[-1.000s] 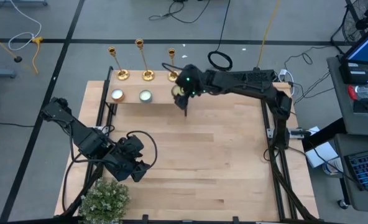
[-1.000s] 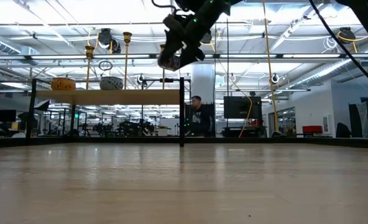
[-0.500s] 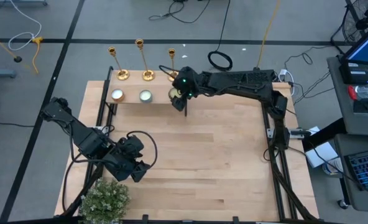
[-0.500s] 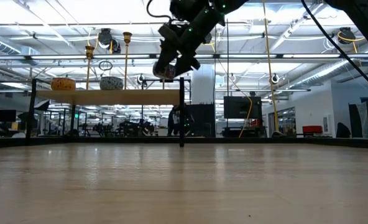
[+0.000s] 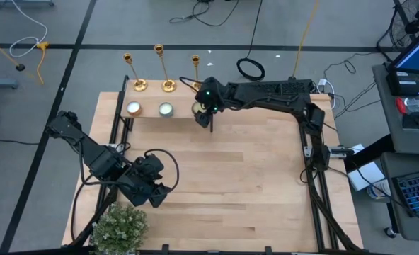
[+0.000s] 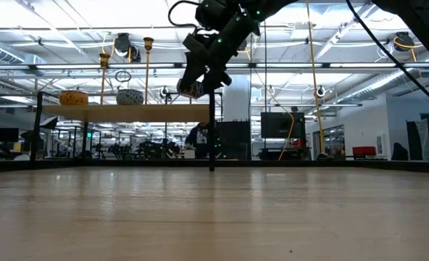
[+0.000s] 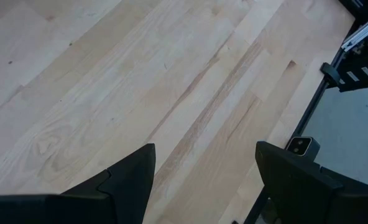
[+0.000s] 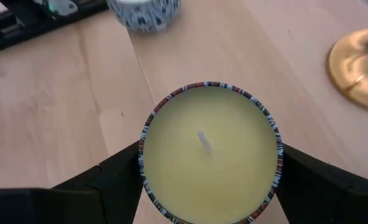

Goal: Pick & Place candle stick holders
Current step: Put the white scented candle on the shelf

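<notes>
I have the right tool (image 8: 209,186) over the raised wooden shelf (image 5: 149,116) at the far edge of the table (image 5: 252,184). Its wrist view looks straight down on a yellow candle (image 8: 210,152) in a patterned tin, with one dark finger on each side of the tin's rim. The fingers stand wide, right at the tin's walls; I cannot tell whether they are pressing it. Beside it in that view sits a blue-and-white patterned candle (image 8: 143,11), and the round gold base of a candlestick (image 8: 359,62) shows at the edge.

From above, the three gold candle stick holders (image 5: 161,68) stand upright in a row along the shelf's far side, with a white candle (image 5: 133,108) and a greenish candle (image 5: 165,109) in front of them. The right arm reaches across to the row's right end.

The left tool (image 7: 204,171) waits high over bare table near the left front corner, its fingers apart and holding nothing, next to a small leafy plant (image 5: 119,225).
</notes>
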